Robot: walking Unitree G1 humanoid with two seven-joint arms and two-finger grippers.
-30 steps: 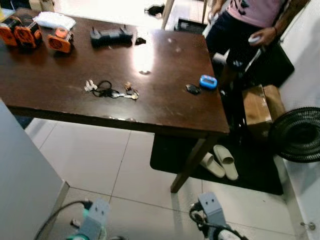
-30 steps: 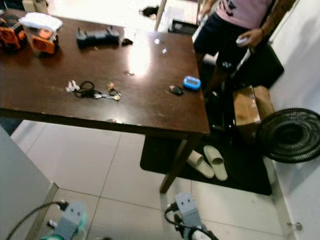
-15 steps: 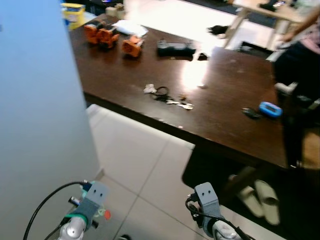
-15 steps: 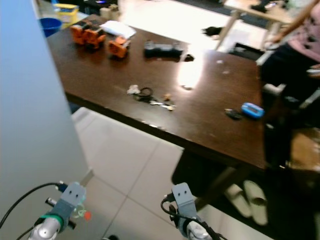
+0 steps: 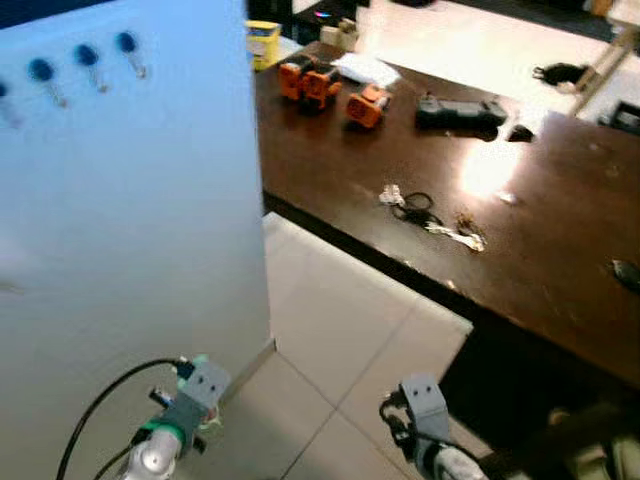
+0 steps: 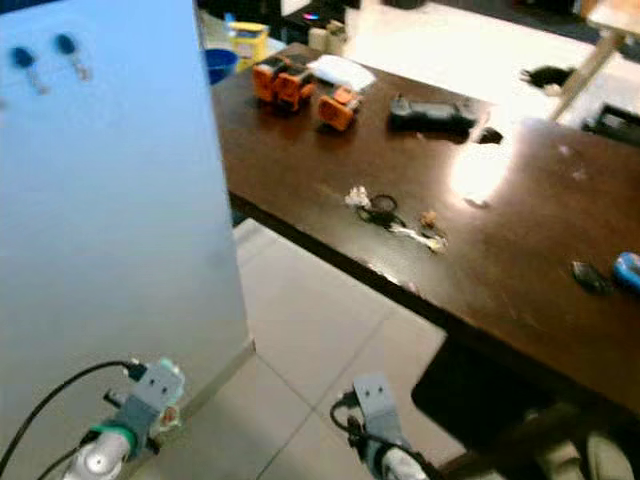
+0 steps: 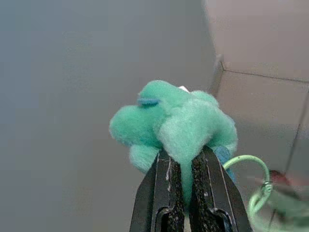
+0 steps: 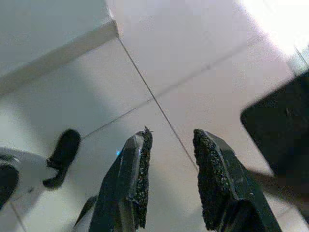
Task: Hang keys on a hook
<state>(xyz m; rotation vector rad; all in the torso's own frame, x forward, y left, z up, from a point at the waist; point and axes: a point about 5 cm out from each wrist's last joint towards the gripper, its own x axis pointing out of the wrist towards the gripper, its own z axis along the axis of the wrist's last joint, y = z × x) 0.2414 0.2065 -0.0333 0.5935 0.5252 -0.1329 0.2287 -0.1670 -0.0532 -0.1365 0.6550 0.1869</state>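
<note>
My left gripper [image 7: 186,157] is shut on a green plush keychain [image 7: 174,121], and a thin green ring [image 7: 258,181] hangs beside it. That arm [image 5: 185,405] is low, close to a pale blue-white panel [image 5: 130,230]. High on the panel are several blue hooks [image 5: 88,57], well above the gripper. A second bunch of keys [image 5: 430,213] with a black loop lies on the dark table. My right gripper [image 8: 171,140] is open over the tiled floor with nothing between its fingers; its arm [image 5: 422,405] is low at the centre.
The dark wooden table [image 5: 560,250] stands to the right and carries orange objects [image 5: 325,85] and a black device [image 5: 458,110]; a yellow container [image 5: 263,40] stands beyond it. Pale floor tiles [image 5: 340,330] lie between the panel and the table. A dark mat [image 6: 480,390] is under the table.
The camera has swung left: the panel with the hooks has come into view, the table has slid right, and the person has left the picture. The left arm has risen a little; the right arm stays low.
</note>
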